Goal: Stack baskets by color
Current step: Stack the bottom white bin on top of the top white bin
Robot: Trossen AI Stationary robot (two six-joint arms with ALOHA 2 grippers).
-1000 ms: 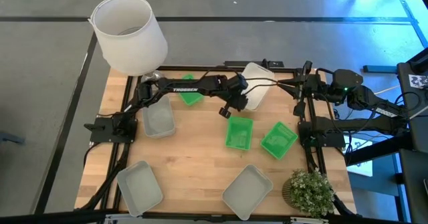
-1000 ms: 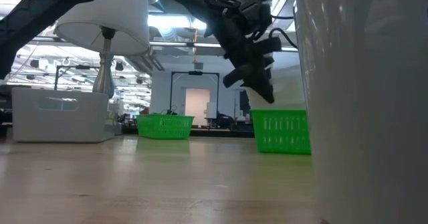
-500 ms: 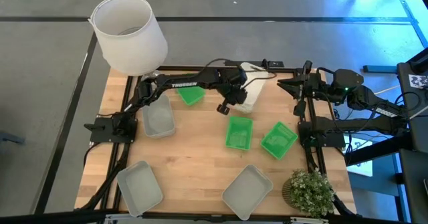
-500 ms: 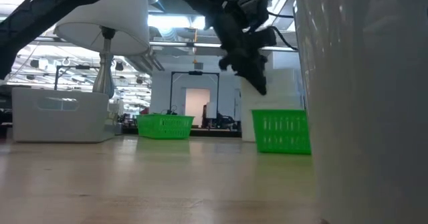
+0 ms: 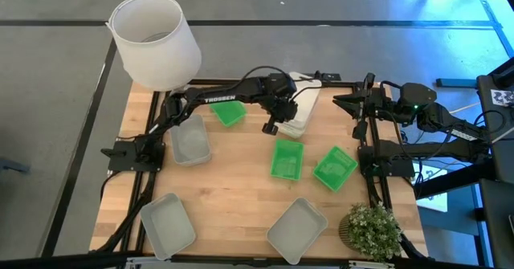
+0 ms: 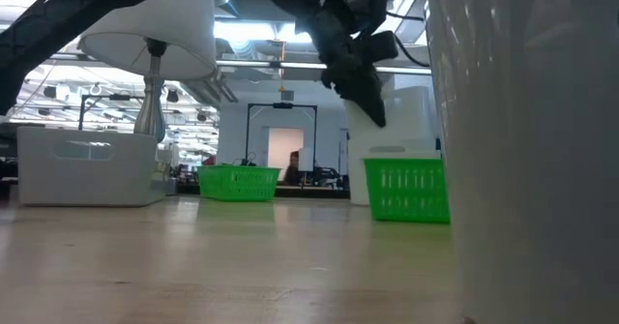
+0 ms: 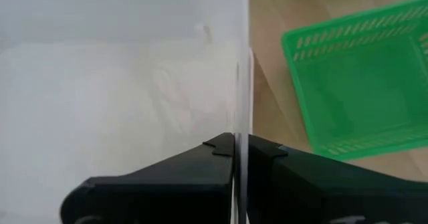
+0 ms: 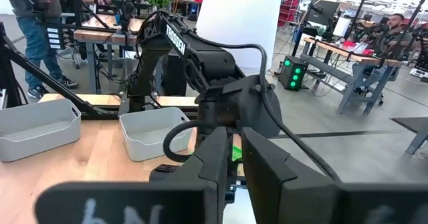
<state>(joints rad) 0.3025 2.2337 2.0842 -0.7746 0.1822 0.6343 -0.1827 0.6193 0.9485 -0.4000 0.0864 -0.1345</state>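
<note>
We watch the left gripper clamped on the wall of a white basket, its fingers pinched together on the thin rim at the far middle of the table. A second ago that basket hung tilted and further right; now it has swung left and lies flatter, close to the far edge. The right gripper waits at the far right, its jaws only slightly apart and holding nothing.

The rest has not moved. One green basket sits far left of the held one, two more green baskets, and, lie near the centre-right. Grey baskets rest at the left, near left and near middle. A white lampshade stands off the far-left corner, a small plant at the near right.
</note>
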